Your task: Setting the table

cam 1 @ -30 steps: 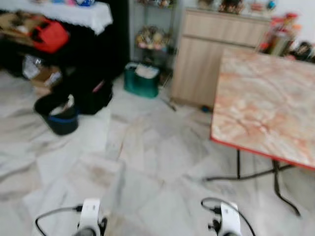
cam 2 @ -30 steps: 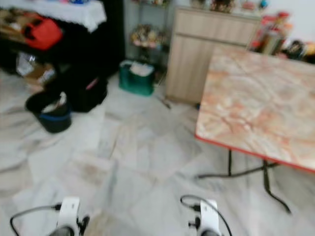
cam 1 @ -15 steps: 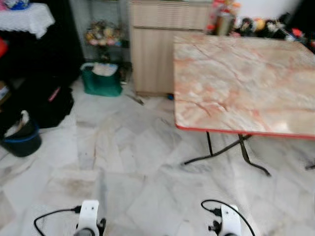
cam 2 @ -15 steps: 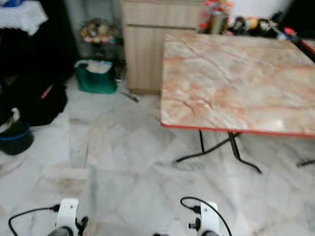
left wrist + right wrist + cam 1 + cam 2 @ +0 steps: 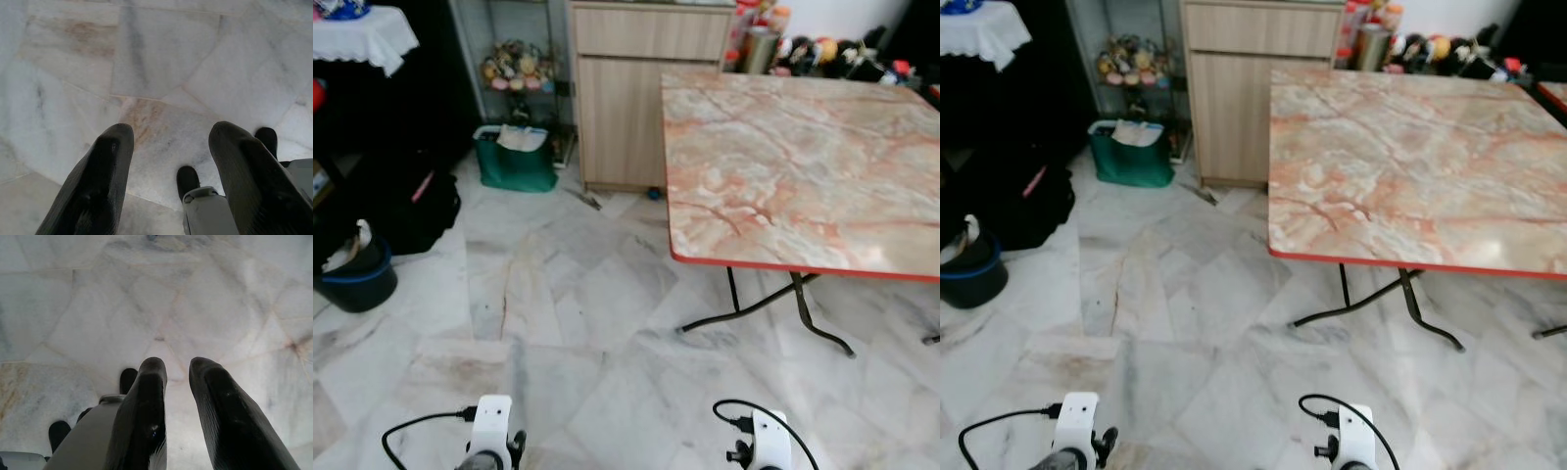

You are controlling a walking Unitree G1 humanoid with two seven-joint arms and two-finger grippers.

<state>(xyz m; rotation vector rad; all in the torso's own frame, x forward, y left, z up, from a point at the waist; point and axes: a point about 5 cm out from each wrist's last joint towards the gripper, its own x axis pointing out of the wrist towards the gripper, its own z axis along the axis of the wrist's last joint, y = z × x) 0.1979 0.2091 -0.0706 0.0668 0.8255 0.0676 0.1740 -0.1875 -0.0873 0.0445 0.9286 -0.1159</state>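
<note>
A square table (image 5: 803,166) with a pink-orange marble-pattern top, a red edge and black folding legs stands ahead on my right, its top bare. Both arms hang low, their white wrists (image 5: 492,431) (image 5: 764,443) at the bottom of the eye views. In the left wrist view my left gripper (image 5: 168,132) is open over the marble floor, fingers wide apart with nothing between them. My right gripper (image 5: 177,364) also points at the floor, with a narrow gap between its fingers and nothing held.
A wooden cabinet (image 5: 646,88) stands against the wall behind the table's left corner. A green bag (image 5: 516,162), a black bag (image 5: 406,206) and a dark bucket (image 5: 354,279) sit on the floor to the left. Bottles and figurines (image 5: 822,49) line the far side.
The view has swung right and sharpened, so the table now lies nearer the middle. Both arms hang as before.
</note>
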